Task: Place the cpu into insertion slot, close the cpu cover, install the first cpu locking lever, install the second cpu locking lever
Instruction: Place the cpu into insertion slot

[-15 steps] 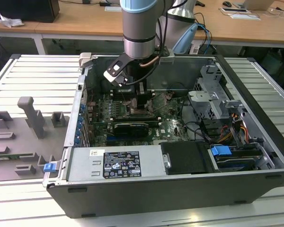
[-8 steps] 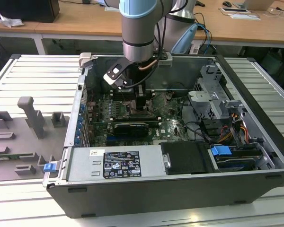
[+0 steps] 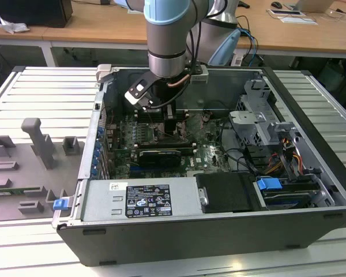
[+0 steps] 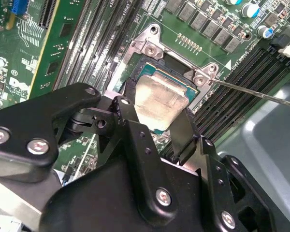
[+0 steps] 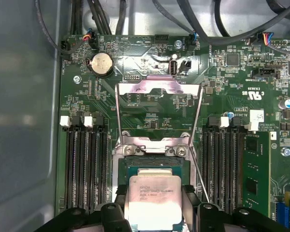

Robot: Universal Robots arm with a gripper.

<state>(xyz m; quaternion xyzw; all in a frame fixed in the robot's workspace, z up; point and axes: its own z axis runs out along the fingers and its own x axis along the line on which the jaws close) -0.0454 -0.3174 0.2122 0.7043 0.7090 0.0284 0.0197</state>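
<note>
Gripping the small flat square cpu with the pale silver-beige top (image 5: 152,203): the black two-finger gripper (image 5: 153,193), narrowed to chip width, one finger (image 4: 128,108) against each of two opposite edges.

- Location: the cpu sits directly over the square dark insertion slot with the silver metal rim (image 5: 152,163). Whether it is fully seated cannot be told.
- Thin square silver cpu cover (image 5: 157,87): swung up and open on its hinge, green circuit board (image 5: 222,87) visible through its window.
- Thin wire locking lever (image 4: 261,94): raised and unlatched beside the socket.
- Long black memory slots (image 5: 87,169): flanking the socket on both sides.
- Exterior view: the arm reaches down into the open grey computer case (image 3: 161,248), gripper (image 3: 161,118) over mid-board.
</note>
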